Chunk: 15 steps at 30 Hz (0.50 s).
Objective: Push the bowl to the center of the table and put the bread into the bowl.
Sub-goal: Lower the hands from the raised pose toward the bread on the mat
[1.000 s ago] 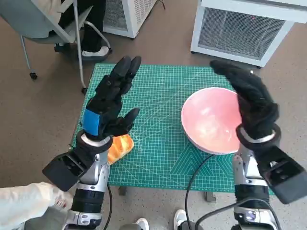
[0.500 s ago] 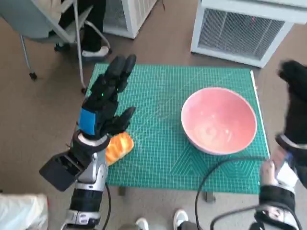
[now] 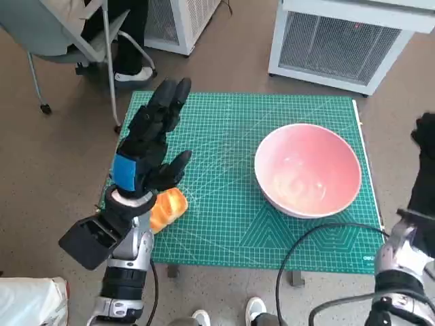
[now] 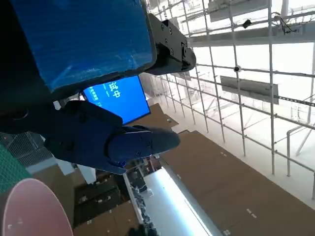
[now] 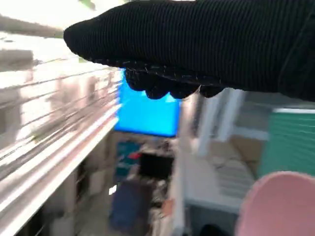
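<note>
Nearest us, our left hand point(image 3: 146, 146) hangs above the left part of the table point(image 3: 224, 231), its fingers point(image 3: 170, 102) spread and holding nothing. The bread point(image 3: 166, 209) lies on the mat just under the heel of that hand, close to the table's near left edge. We judge this the first risk: a clumsy grab or a brush of the palm could nudge the bread off that edge to the floor point(image 3: 54, 149).

Our right hand point(image 3: 427, 166) shows only at the far right border of the head view, off the table's right side; in the right wrist view the glove looks stretched out with nothing in it, so we take it as open.

The bowl point(image 3: 308, 170), pink and empty, sits on the right half of the table, well apart from the bread, not yet at the center. A push that lands high on its rim could tip it; a push that is too hard could send it past the middle toward the bread. The black cable point(image 3: 299, 248) curling over the near edge just below the bowl could snag an arm.

The table is covered by a green cutting mat point(image 3: 231, 136) with a printed grid. Beyond it are a brown floor, a chair point(image 3: 75, 41) with a seated person's legs at far left, and white vented cabinets point(image 3: 340, 41) at the back.
</note>
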Each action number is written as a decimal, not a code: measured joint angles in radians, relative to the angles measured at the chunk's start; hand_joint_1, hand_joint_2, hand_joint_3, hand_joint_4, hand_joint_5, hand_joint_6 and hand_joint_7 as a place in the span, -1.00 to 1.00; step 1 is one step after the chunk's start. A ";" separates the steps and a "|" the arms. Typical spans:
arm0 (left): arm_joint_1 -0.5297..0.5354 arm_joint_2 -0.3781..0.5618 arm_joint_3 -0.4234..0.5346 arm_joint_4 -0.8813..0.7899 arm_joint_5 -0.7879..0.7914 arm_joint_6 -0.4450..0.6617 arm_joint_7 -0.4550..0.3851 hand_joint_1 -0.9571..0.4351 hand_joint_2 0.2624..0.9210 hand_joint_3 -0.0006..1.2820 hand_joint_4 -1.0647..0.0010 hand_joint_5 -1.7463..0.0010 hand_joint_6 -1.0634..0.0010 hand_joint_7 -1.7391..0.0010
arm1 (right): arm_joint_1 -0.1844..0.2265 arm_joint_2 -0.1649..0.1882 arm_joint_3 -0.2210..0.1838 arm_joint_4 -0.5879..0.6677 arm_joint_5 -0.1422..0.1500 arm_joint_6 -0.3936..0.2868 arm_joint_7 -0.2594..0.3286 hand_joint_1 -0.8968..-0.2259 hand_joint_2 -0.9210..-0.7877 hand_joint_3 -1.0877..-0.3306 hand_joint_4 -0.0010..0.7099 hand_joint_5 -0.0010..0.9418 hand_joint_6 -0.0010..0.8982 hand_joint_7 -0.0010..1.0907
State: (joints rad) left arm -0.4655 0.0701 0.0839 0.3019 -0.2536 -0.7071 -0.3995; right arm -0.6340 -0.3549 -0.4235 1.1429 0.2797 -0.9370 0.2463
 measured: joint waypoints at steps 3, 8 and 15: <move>0.000 0.001 0.001 0.000 0.000 0.000 0.001 -0.35 1.00 -0.39 0.45 1.00 0.33 0.94 | -0.007 0.004 0.002 0.043 -0.011 0.034 -0.019 0.18 -1.00 -0.44 -0.57 -0.99 -0.85 -0.50; 0.000 0.002 0.003 0.000 0.000 0.000 0.002 -0.35 1.00 -0.39 0.45 1.00 0.33 0.94 | -0.023 0.011 0.024 0.087 -0.047 0.102 -0.057 0.17 -1.00 -0.46 -0.56 -0.99 -0.84 -0.54; 0.001 0.009 0.009 -0.001 0.000 0.000 0.002 -0.35 1.00 -0.40 0.45 1.00 0.33 0.94 | -0.057 0.047 0.039 0.124 -0.058 0.218 -0.083 0.24 -1.00 -0.43 -0.51 -0.98 -0.79 -0.56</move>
State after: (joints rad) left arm -0.4650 0.0791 0.0933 0.3005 -0.2536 -0.7067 -0.3972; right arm -0.6912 -0.3075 -0.3842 1.2664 0.2222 -0.7186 0.1633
